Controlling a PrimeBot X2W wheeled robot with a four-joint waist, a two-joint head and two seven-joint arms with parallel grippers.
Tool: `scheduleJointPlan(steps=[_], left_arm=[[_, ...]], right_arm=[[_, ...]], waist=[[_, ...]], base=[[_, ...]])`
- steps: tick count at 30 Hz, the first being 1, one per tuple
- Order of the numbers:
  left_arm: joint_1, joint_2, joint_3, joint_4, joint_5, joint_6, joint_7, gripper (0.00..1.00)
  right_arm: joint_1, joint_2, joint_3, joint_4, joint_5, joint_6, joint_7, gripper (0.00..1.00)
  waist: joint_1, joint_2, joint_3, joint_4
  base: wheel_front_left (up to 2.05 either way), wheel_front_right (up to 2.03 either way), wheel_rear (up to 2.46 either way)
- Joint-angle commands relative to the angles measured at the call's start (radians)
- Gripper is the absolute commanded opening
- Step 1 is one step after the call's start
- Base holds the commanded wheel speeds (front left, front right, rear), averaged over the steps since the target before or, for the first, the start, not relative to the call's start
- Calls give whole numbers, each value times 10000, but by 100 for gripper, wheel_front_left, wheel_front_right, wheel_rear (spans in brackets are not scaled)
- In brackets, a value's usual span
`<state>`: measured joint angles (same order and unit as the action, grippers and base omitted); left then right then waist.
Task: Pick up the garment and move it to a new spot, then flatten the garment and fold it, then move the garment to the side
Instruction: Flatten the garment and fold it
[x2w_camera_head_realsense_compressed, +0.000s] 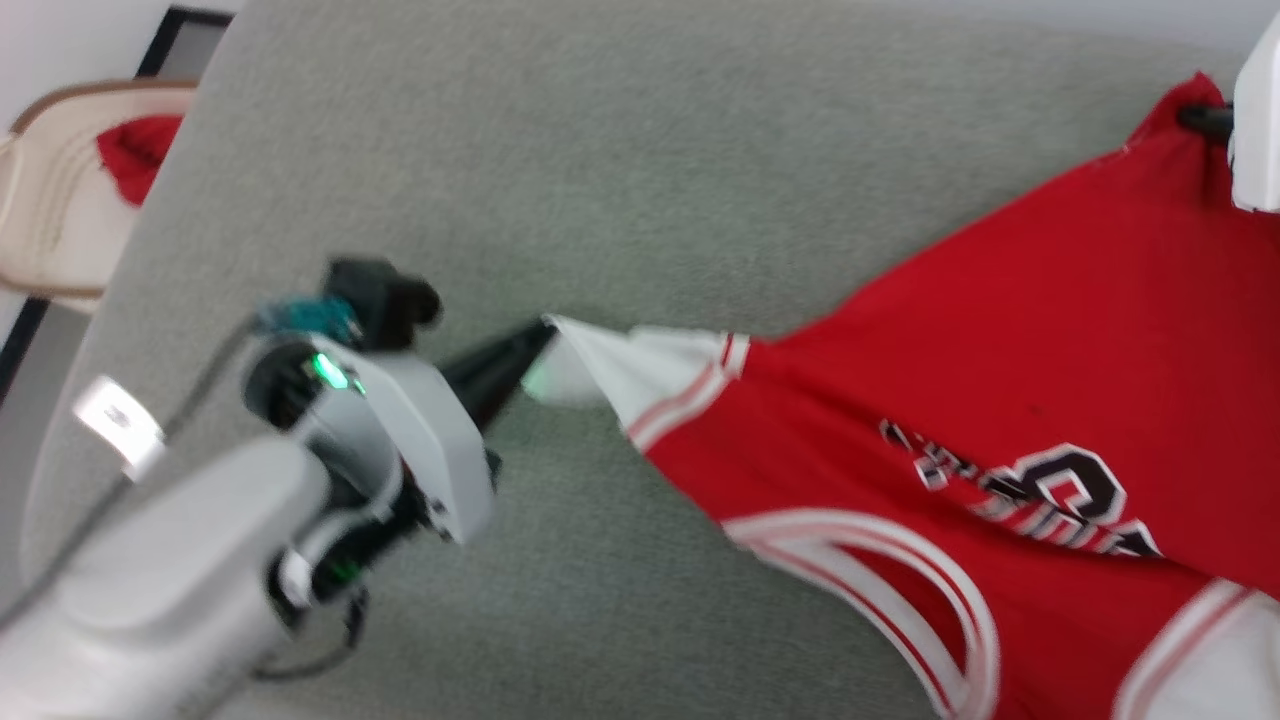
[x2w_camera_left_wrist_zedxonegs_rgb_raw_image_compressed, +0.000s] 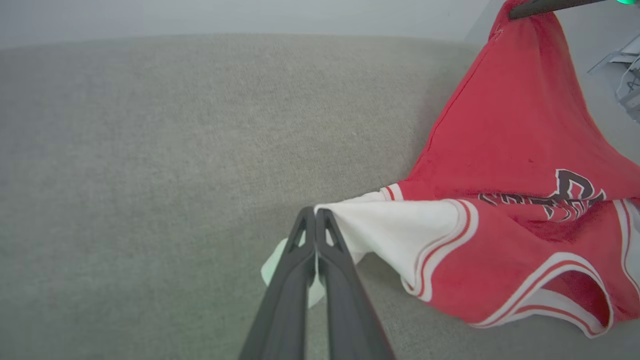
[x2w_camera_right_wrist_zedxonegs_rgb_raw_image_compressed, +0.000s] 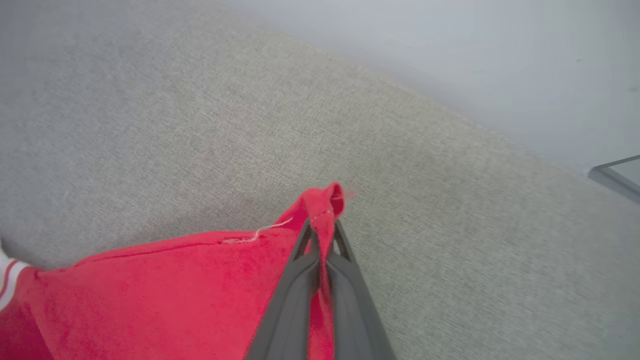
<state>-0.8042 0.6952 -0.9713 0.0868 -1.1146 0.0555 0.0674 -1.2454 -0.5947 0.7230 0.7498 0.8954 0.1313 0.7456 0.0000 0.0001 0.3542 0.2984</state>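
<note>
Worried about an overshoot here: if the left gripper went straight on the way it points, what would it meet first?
The left gripper is shut on the white sleeve of the garment. Past that, it would probably meet just the grey cloth surface, though how soon is hard to judge.

The garment (x2w_camera_head_realsense_compressed: 1010, 320) is matt cloth — the tabletop (x2w_camera_head_realsense_compressed: 650, 150) coarse-woven.

black-and-white lettering (x2w_camera_head_realsense_compressed: 1030, 495) on the garment (x2w_camera_head_realsense_compressed: 1000, 300), too blurred to read
</note>
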Motion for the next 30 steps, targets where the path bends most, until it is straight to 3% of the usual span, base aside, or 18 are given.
scheduleJointPlan(steps=[1,5,9,19,25,30], left_arm=[[-265,174,105,-72,11,33,144,0],[-1198,720,418,39,2,-185,788,0],[-2218,837,616,635,43,-597,1325,0],[-4746,311,715,3414,377,-1491,2214,0],[-6081,-87,608,4967,913,-1772,1847,0],[-6930,-366,486,5938,1291,-1854,1169,0]], right_arm=[[-143,-46,67,-148,-20,-10,-171,0],[-284,-113,175,-642,-29,-10,-918,0],[-527,-172,193,-908,-16,-10,-1626,0],[-1171,72,-165,-430,-279,-10,-3621,0],[-1620,421,-569,372,-724,-10,-4909,0],[-1842,674,-628,755,-773,-10,-5313,0]], waist=[[0,-1,-722,-754],[0,-1,-1155,-1235],[0,-1,-1524,-1587],[0,-1,-2282,-2293],[0,-1,-2482,-2573],[0,-1,-2521,-2754]], base=[[0,0,0],[0,0,0],[0,0,0],[0,0,0],[0,0,0],[0,0,0]])
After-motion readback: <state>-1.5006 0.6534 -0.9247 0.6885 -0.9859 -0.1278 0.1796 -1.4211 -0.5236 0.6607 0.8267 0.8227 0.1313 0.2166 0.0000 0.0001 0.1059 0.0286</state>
